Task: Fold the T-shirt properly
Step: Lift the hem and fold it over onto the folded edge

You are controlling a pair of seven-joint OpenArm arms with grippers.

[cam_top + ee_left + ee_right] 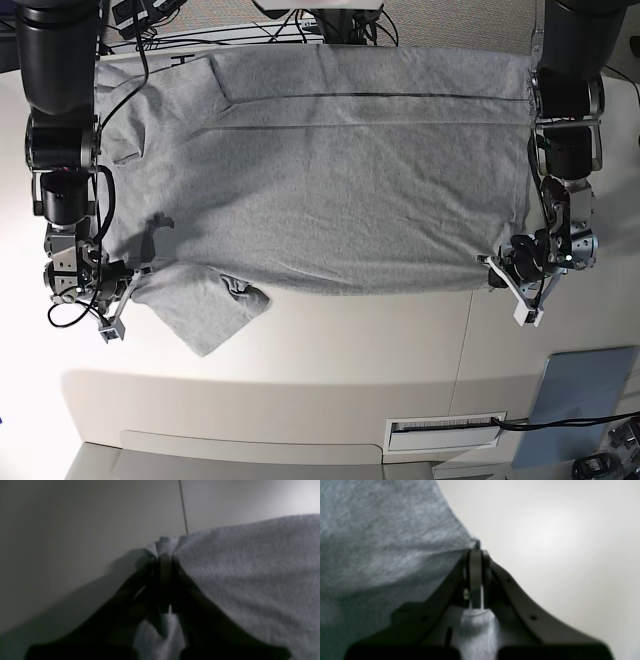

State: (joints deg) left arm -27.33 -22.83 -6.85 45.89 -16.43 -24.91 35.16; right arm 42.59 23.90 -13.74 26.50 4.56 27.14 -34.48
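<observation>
T-shirt [330,170] lies spread flat on the white worktop [340,340], filling its upper half, long axis running 9 to 3 o'clock, plain grey side up (no lettering visible). One sleeve [205,305] sticks out toward 7 o'clock. Left pincer [163,557] is clamped on a bunched hem corner; right pincer [476,552] is clamped on the cloth edge. Grey-blue pad [580,395] at 4 o'clock.

The pale counter [330,340] carries a heather-grey T-shirt [320,180] spread wide and plain side up, one sleeve folded out at its near corner. A grey-blue flat pad [580,390] lies apart, near the counter's edge.
</observation>
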